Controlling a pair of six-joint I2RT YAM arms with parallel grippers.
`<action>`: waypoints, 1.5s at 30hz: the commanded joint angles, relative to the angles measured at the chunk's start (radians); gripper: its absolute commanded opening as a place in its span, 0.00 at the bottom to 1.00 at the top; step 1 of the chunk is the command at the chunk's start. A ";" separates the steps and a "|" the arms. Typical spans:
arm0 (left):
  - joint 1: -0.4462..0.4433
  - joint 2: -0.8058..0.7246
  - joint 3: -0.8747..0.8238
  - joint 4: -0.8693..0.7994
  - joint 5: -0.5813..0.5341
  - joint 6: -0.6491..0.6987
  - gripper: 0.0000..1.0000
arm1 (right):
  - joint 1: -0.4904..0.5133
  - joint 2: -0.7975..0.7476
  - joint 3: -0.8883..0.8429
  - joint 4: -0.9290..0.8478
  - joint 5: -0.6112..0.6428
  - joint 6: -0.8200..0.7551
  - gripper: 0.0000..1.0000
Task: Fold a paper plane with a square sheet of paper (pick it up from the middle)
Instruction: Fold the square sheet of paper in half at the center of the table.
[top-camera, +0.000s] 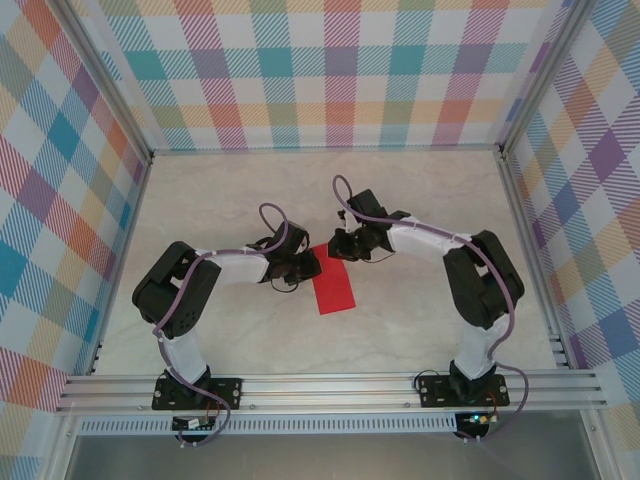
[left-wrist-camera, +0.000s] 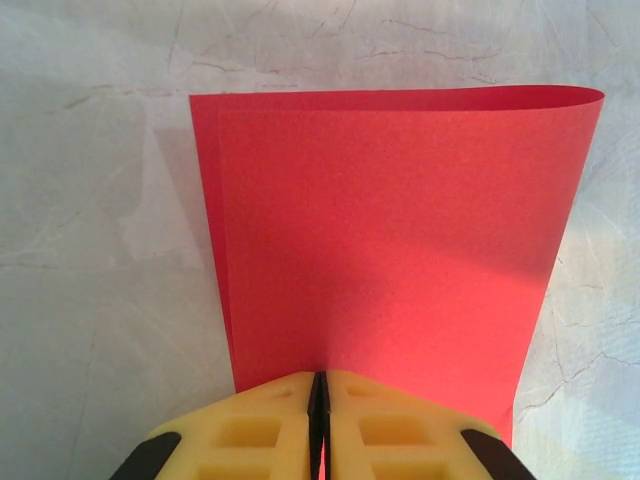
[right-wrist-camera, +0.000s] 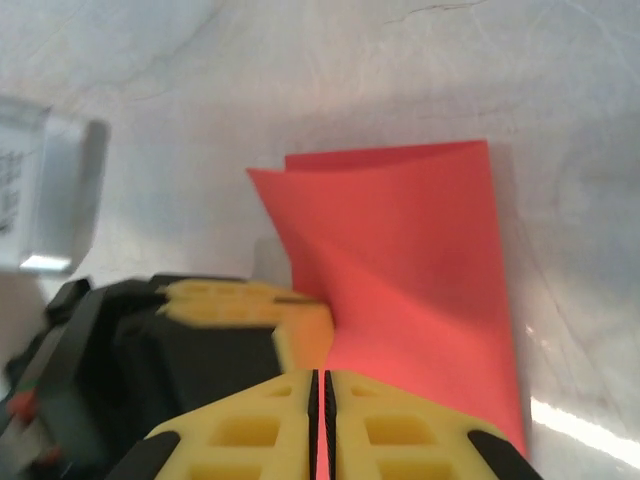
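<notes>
Near centre, left gripper (left-wrist-camera: 318, 388) alone pinched the folded paper (left-wrist-camera: 390, 240); uneven pull might tear or skew it.

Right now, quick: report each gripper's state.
Left gripper: closed, pinching the folded red paper.
Right gripper: closed, holding nothing, above the same red paper.

Both arms bent inward, elbows out; left tool (left-wrist-camera: 318, 385) pinched closed, right tool (right-wrist-camera: 320, 380) likewise, tips close together.
</notes>
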 joint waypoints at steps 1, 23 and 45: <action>-0.013 0.062 -0.033 -0.149 -0.056 0.012 0.11 | -0.013 0.071 0.020 0.032 -0.008 -0.024 0.12; -0.014 0.035 -0.045 -0.186 -0.063 0.030 0.11 | -0.066 0.131 0.012 0.150 -0.011 0.050 0.13; -0.015 0.031 -0.046 -0.189 -0.066 0.032 0.11 | -0.073 0.210 0.095 0.104 0.016 0.075 0.12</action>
